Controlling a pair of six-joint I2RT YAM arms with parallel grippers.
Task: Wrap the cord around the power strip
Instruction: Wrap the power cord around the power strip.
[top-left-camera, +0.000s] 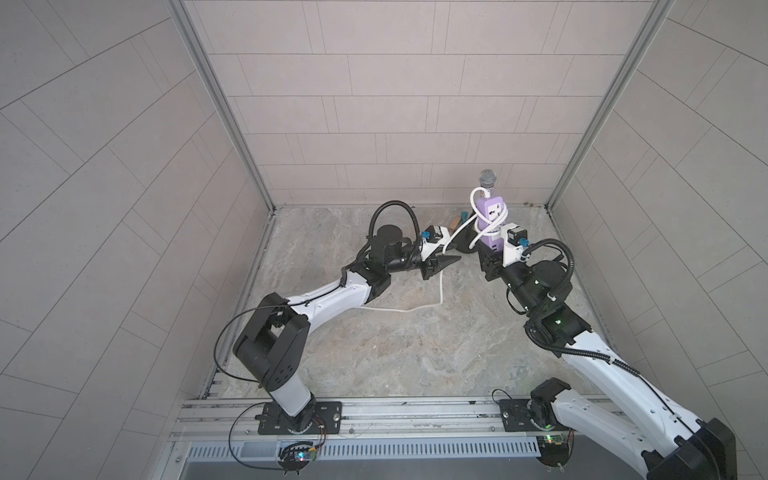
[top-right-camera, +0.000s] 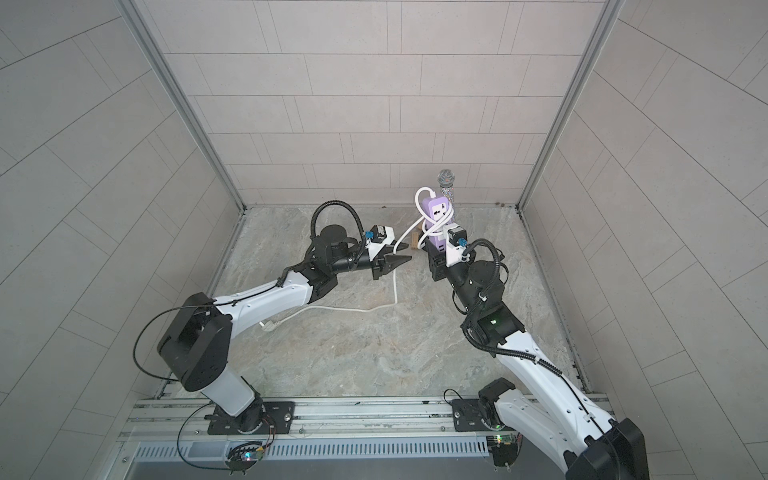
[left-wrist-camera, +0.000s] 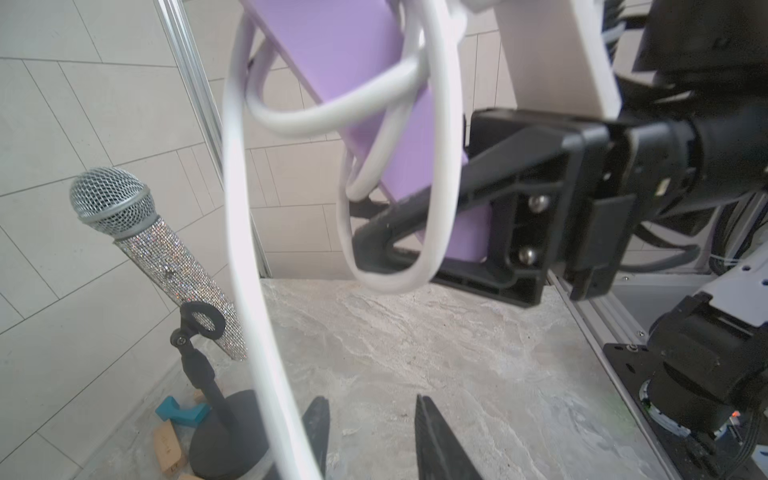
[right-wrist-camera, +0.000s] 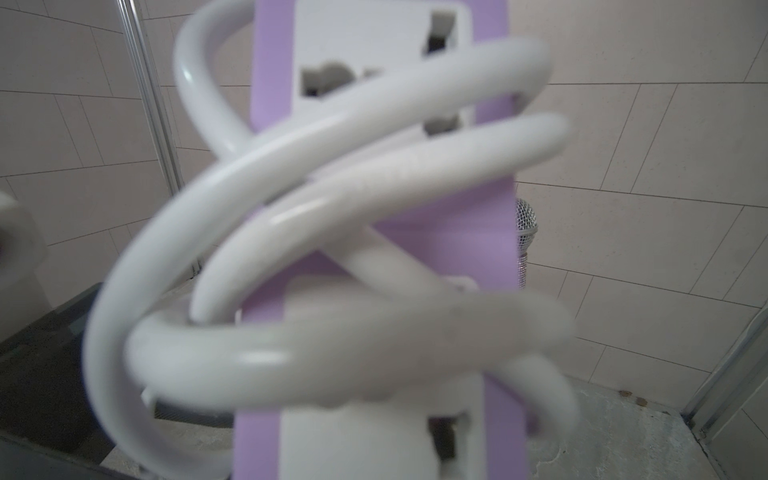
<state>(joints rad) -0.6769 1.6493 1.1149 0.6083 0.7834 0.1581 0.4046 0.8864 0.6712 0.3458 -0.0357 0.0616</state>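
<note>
A grey stone desk (top-left-camera: 395, 353) is closed in by pale tiled walls (top-left-camera: 374, 104). The power strip (top-left-camera: 489, 210) is held upright just in front of the microphone (top-left-camera: 487, 179), clamped at its low end by the right fingers (left-wrist-camera: 507, 174). The cord (top-left-camera: 440, 291) is looped around it, and the rest is trailed over the desk, away from the microphone. The left fingers (left-wrist-camera: 436, 436) are spread apart, with the cord just beside them.

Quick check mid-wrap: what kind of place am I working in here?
Likely an enclosed robot test booth: panelled walls on three sides, a stone-look tabletop, two arms bolted to a metal rail.
</note>
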